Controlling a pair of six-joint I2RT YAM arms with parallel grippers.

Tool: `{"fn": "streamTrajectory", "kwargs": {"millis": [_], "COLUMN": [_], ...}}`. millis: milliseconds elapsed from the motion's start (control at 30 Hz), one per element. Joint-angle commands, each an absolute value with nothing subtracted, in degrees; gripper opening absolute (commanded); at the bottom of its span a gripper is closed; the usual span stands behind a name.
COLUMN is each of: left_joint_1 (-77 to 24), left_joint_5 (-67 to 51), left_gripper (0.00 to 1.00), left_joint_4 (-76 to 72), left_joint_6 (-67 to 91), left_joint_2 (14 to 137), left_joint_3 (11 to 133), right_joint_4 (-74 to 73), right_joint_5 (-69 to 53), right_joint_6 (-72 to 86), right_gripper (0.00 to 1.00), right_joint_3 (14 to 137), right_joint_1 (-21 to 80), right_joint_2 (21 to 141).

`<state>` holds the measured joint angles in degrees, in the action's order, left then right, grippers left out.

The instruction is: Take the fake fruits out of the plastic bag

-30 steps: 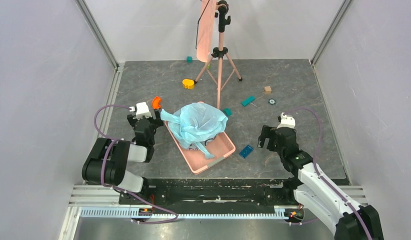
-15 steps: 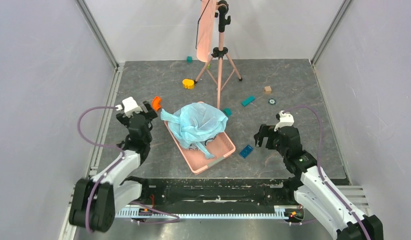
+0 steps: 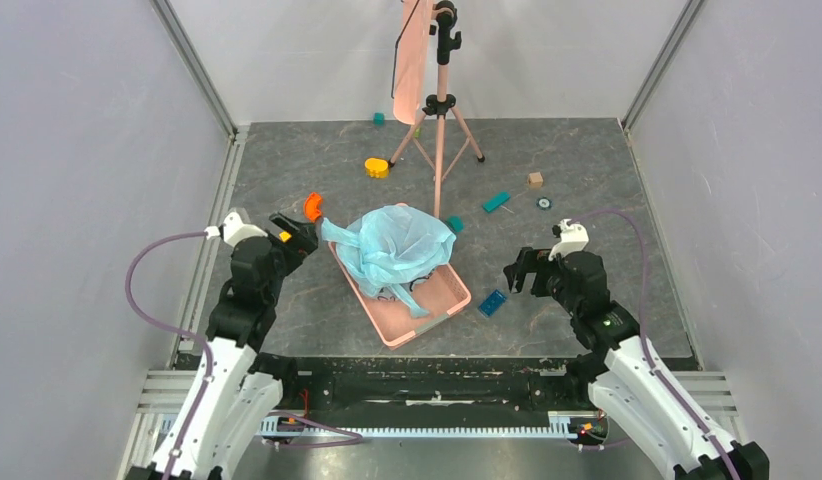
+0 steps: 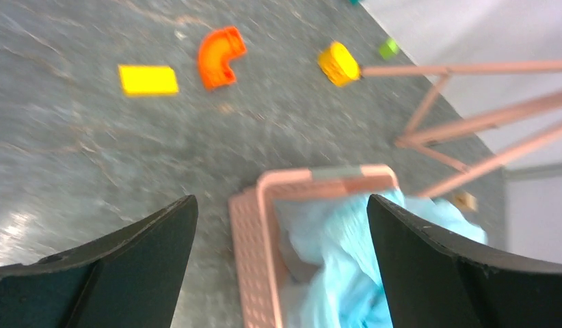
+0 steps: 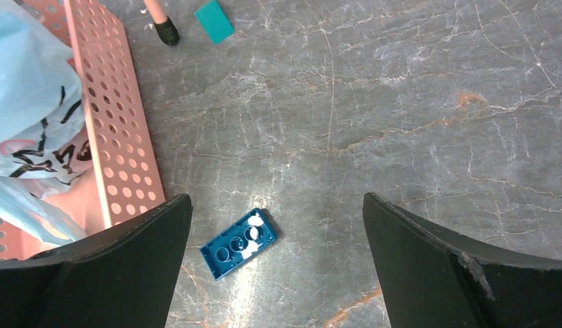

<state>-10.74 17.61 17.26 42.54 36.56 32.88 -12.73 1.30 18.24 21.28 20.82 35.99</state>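
The light-blue plastic bag (image 3: 395,245) lies bunched in the pink basket (image 3: 439,300) at the table's middle; it also shows in the left wrist view (image 4: 340,260) and, with black print, in the right wrist view (image 5: 29,89). The fake fruits are hidden inside the bag. My left gripper (image 3: 295,232) is open and empty, just left of the basket's far corner (image 4: 312,179). My right gripper (image 3: 519,272) is open and empty, above the floor right of the basket (image 5: 114,130), near a blue brick (image 5: 238,243).
A pink tripod stand (image 3: 439,110) stands behind the basket. Loose toys lie around: an orange curved piece (image 3: 312,206), a yellow piece (image 3: 376,167), a yellow block (image 4: 148,79), teal pieces (image 3: 496,201), a tan cube (image 3: 535,180), the blue brick (image 3: 492,302).
My left arm has risen, and its gripper has turned toward the basket's far-left corner. My right gripper has edged slightly left. The bag and basket have not moved.
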Motion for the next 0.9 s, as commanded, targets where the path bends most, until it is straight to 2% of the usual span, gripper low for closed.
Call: {"fn": "streamTrajectory", "kwargs": {"millis": [0, 100, 433, 867], "left_joint_1": [-10.88, -10.84, -11.14, -16.14], "left_joint_5": [3.57, 0.38, -7.43, -6.08], "left_gripper": [1.00, 0.99, 0.82, 0.76], "left_joint_4": [26.18, 26.68, 23.55, 16.76], "left_joint_6": [54.46, 56.97, 58.60, 58.10], "left_joint_2": [28.95, 25.32, 26.99, 35.34], "left_joint_3": [30.31, 27.32, 24.16, 26.00], "right_joint_4": [-12.44, -13.26, -14.05, -13.98], "right_joint_5": [0.75, 0.91, 1.11, 2.10], "right_joint_6": [19.40, 20.11, 21.61, 22.06], "right_gripper": [0.98, 0.98, 0.98, 0.98], "right_joint_3": [23.88, 24.04, 23.14, 21.29], "right_joint_1": [20.64, 20.65, 20.65, 20.63], "right_joint_2": [33.46, 32.34, 30.13, 29.65]}}
